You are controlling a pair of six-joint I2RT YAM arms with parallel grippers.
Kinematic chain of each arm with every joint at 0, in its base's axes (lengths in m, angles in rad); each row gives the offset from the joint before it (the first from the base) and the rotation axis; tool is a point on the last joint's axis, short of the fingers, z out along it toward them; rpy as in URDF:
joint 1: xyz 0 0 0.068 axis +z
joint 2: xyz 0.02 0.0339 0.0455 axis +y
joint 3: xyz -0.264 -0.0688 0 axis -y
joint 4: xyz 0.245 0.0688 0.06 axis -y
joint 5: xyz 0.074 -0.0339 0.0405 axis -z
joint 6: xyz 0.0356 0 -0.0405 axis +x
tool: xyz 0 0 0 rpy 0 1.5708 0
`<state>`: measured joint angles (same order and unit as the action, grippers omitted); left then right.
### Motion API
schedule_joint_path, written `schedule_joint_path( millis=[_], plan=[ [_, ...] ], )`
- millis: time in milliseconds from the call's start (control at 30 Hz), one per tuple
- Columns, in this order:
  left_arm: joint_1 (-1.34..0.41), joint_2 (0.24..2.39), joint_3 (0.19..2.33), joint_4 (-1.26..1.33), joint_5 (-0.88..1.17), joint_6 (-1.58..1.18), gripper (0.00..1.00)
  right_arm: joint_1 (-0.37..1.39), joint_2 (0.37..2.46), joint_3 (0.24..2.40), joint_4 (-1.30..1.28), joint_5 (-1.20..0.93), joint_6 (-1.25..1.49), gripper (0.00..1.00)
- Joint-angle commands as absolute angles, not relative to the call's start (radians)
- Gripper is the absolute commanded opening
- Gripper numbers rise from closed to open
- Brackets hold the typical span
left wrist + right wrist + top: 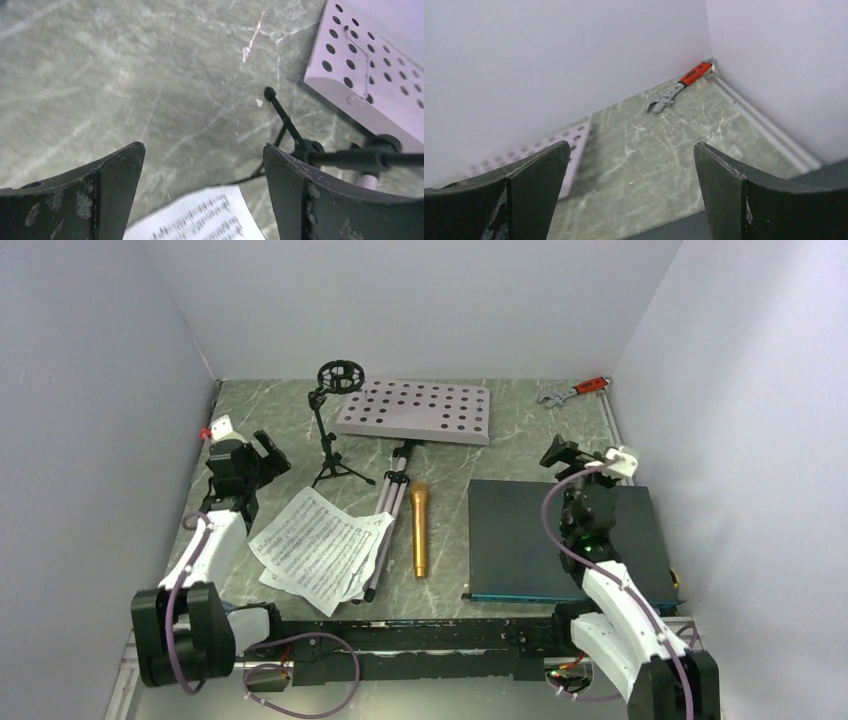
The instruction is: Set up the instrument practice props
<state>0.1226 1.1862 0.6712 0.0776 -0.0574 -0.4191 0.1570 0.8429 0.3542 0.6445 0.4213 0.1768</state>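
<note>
Jaws spread wide and empty, the left hand [258,452] hovers over the green marbled surface [520,435] at the left side. Just right of it, the small black tripod mic stand with ring mount [331,430] stands upright. Nearer the arm bases lie the fanned white sheet-music pages [315,545]. The pale perforated music stand on folded silver tripod [415,410] lies flat, its legs touching the pages' right edge. Beside those legs lies the gold microphone [420,530]. Next comes a dark flat rectangular board [540,540]. Above its far edge is the right hand [570,455], equally wide open and holding nothing. A red-handled wrench [575,390] rests in the far right corner.
</note>
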Motion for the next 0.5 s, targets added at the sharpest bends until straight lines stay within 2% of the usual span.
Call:
schedule_joint_path(
  millis=[0,133,300,467],
  plan=[
    [0.12,1.045,0.647,-0.094,-0.067,-0.655,0.94,0.152,0.754,0.367,0.342,0.606,0.59,1.0],
    [0.123,0.96,0.654,-0.126,0.061,-0.605,0.94,0.148,0.779,0.441,0.242,0.374,0.483,1.0],
    [0.126,0.947,0.746,-0.288,0.098,-0.587,0.94,0.145,0.907,0.597,-0.105,0.409,0.671,1.0],
    [0.126,0.958,0.832,-0.431,0.179,-0.564,0.94,0.138,0.999,0.623,-0.077,0.154,0.578,1.0]
  ],
)
